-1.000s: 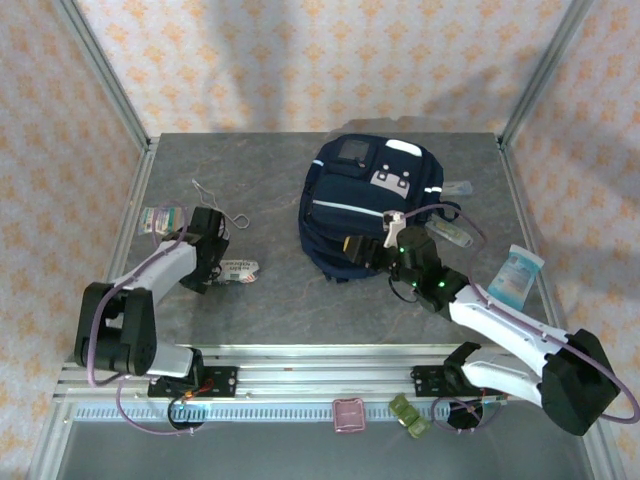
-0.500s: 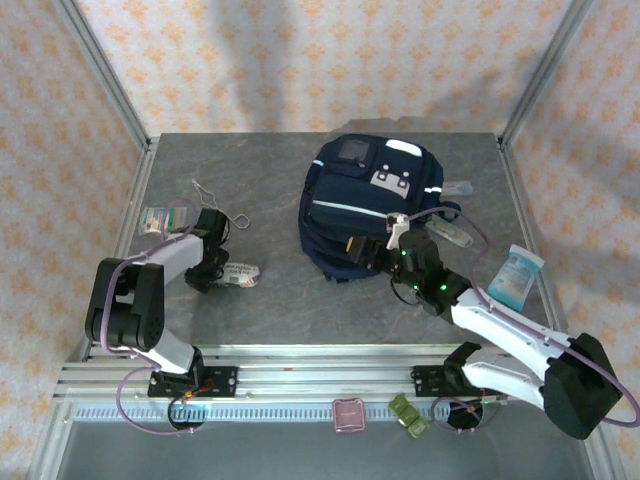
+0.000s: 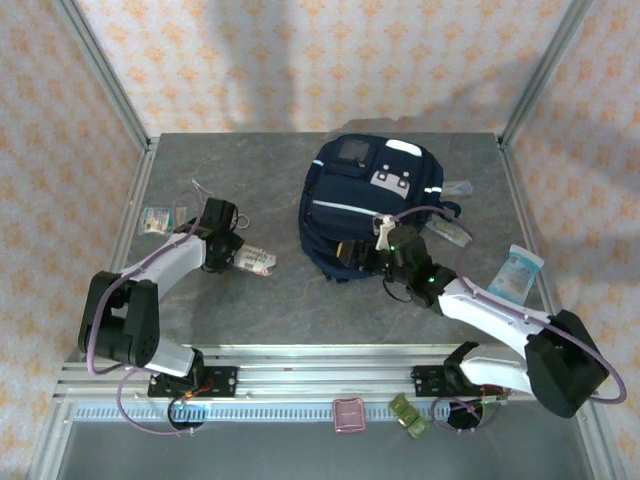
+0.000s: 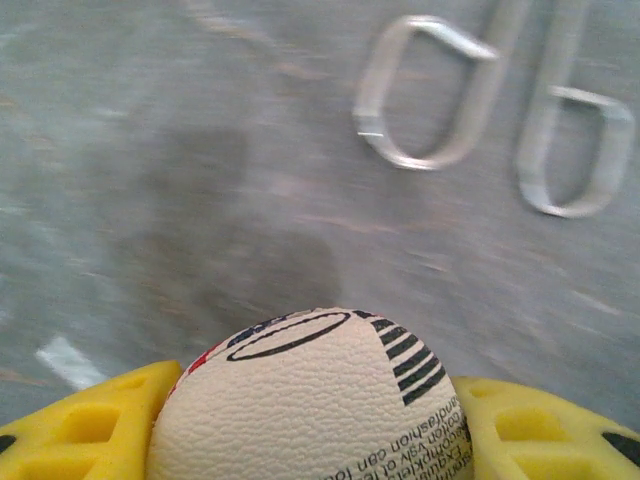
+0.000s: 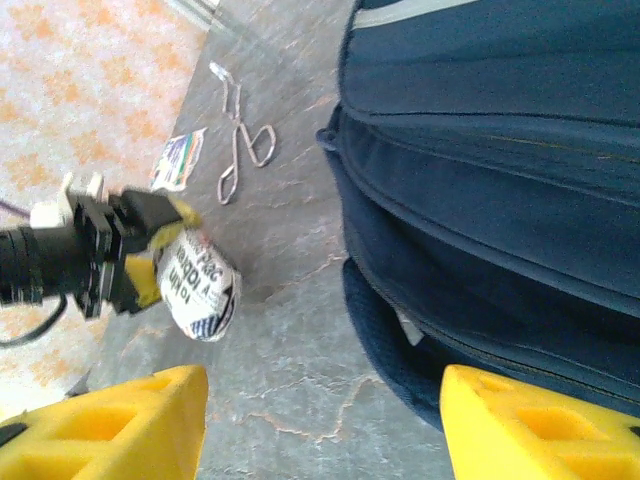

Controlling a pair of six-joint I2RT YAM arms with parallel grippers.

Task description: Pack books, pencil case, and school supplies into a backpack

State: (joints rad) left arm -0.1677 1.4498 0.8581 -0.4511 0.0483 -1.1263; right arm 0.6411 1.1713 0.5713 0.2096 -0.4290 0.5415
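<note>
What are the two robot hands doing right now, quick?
Left gripper: closed on the white printed packet.
Right gripper: open, holding nothing, beside the backpack.

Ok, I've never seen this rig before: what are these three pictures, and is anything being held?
Two robot arms with two-finger grippers are bolted at the near edge of a grey table. The wide picture looks down from above and behind them. The other two come from a camera on each wrist, so the yellow blocks at the bottom are that arm's own fingers. The left gripper holds a small white printed packet. The right gripper is open at the lower edge of the large navy blue backpack. Also on the table are a thin bent wire piece, a greenish-white flat packet and a blue-and-white packet.
</note>
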